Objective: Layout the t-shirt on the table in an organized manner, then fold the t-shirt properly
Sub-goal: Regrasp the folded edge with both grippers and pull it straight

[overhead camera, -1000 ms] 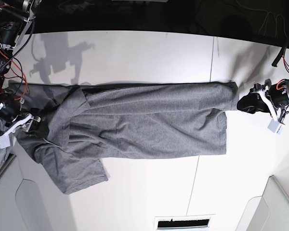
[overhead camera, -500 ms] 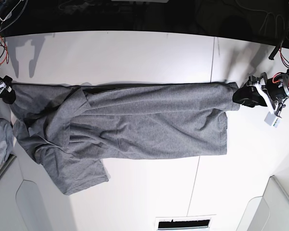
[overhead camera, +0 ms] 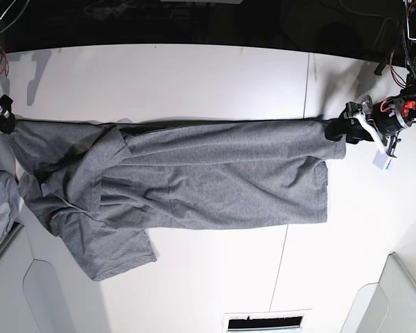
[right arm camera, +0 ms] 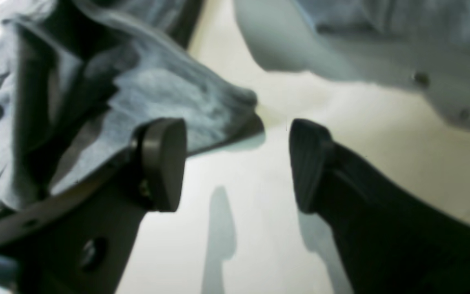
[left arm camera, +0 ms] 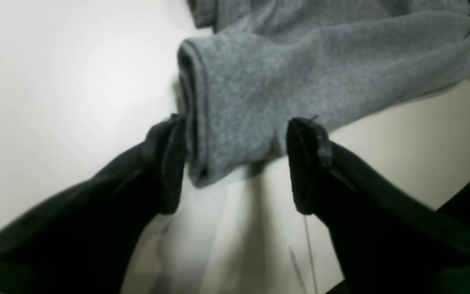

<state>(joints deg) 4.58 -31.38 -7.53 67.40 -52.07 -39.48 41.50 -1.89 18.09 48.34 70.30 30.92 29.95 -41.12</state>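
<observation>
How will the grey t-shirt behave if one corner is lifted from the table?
The t-shirt will probably droop and trail: it lies in soft wrinkles and overlapping folds. Its rolled hem suggests thin knit that may curl, and it likely slides easily on the smooth table.

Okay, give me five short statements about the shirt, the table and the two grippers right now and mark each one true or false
1. The t-shirt lies stretched lengthwise across the table. True.
2. The left gripper is clamped shut on the shirt's hem. False: its fingers stand apart, with the rolled hem corner lying between them.
3. The right gripper is open. True.
4. The shirt is folded into a neat square. False: it is one long band, with a sleeve sticking out toward the near edge.
5. A dark seam line crosses the table. True.
</observation>
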